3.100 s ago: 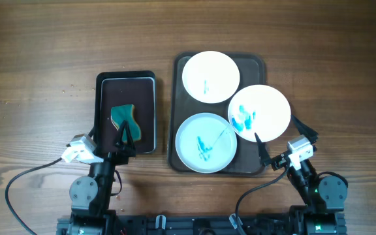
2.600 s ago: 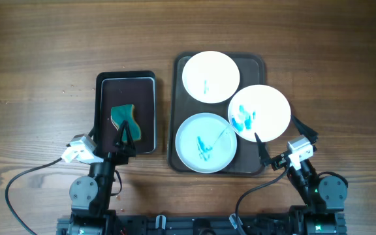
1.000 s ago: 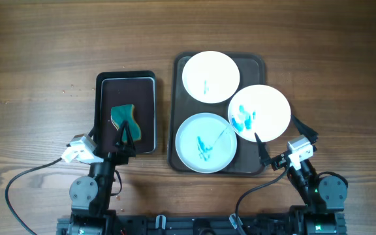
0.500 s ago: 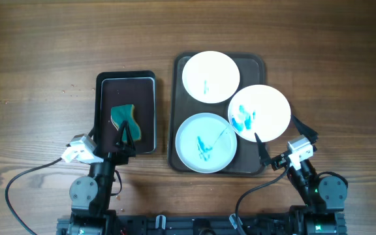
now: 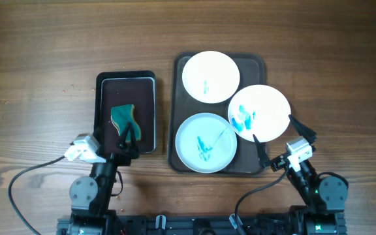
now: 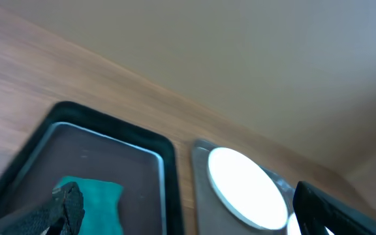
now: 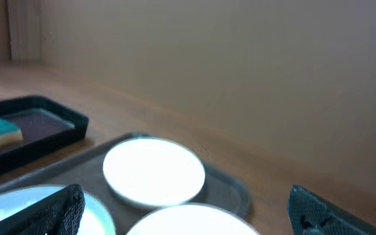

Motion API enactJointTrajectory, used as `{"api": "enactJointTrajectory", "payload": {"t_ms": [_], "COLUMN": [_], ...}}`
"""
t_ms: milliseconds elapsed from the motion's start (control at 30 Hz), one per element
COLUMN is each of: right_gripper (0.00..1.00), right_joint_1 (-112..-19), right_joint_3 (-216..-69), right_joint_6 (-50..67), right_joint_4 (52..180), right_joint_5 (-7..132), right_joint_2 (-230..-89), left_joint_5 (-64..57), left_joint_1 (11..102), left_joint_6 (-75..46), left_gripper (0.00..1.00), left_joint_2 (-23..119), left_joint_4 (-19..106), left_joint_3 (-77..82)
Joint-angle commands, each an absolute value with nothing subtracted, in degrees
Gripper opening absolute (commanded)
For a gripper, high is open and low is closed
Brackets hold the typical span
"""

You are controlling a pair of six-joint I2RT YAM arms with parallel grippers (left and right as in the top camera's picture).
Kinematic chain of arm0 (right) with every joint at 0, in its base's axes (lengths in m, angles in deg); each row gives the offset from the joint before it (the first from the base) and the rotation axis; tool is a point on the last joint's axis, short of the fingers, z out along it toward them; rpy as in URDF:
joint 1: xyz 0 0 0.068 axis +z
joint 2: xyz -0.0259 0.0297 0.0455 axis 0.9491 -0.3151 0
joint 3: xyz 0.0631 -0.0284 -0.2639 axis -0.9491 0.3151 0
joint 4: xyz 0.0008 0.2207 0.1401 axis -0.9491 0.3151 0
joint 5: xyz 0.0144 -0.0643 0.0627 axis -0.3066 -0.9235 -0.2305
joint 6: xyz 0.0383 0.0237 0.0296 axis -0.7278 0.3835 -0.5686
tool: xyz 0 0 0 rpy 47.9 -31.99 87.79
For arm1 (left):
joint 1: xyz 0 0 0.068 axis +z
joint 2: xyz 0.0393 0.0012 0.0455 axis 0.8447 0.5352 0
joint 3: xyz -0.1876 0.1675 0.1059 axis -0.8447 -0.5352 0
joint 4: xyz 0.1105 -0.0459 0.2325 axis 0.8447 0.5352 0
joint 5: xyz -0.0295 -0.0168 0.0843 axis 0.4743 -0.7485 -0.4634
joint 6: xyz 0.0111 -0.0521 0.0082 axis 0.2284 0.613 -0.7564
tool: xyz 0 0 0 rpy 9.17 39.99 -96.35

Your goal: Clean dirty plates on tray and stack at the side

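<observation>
Three white plates smeared with blue lie on a dark tray point(image 5: 175, 98): a far plate point(image 5: 210, 76), a right plate point(image 5: 259, 112) and a near plate point(image 5: 205, 142). A teal sponge point(image 5: 124, 117) lies in a small black tray point(image 5: 127, 76) at the left. My left gripper point(image 5: 117, 138) is open and empty at that tray's near end, close to the sponge point(image 6: 93, 196). My right gripper point(image 5: 277, 136) is open and empty at the near right corner of the plate tray, beside the right plate point(image 7: 188, 222). The far plate shows in both wrist views point(image 6: 247, 189) point(image 7: 154, 171).
The two trays sit side by side on a brown wooden table point(image 5: 44, 52). Both arm bases and cables stand at the near edge.
Both grippers have shifted only slightly; the left wrist has turned a little to the right. Plates and sponge have not moved.
</observation>
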State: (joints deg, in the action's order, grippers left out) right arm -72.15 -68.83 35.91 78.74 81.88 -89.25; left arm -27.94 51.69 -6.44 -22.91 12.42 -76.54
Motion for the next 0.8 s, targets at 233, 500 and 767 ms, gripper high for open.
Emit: {"api": "enactJointTrajectory", "payload": {"t_ms": [233, 500, 767], "right_gripper": [1.0, 1.0, 1.0], "right_joint_1": [-71.9, -71.9, -71.9], "right_joint_3": [-78.1, -99.1, -123.3], "right_joint_6": [13.4, 11.2, 29.5], "right_joint_4": [71.9, 93.5, 117.3], "right_joint_5": [95.3, 96.5, 100.5], "right_joint_2": [-89.6, -101.9, -123.4], "left_joint_5": [-20.0, -19.8, -20.1], "left_joint_1": [51.4, 51.4, 51.4], "left_joint_6": [-6.7, -8.5, -8.5], "left_gripper": [1.0, 1.0, 1.0], "left_joint_2": [-21.6, -2.9, 24.4], "left_joint_4": [6.3, 24.4, 53.3], "left_joint_3": [-69.7, -44.1, -15.1]}}
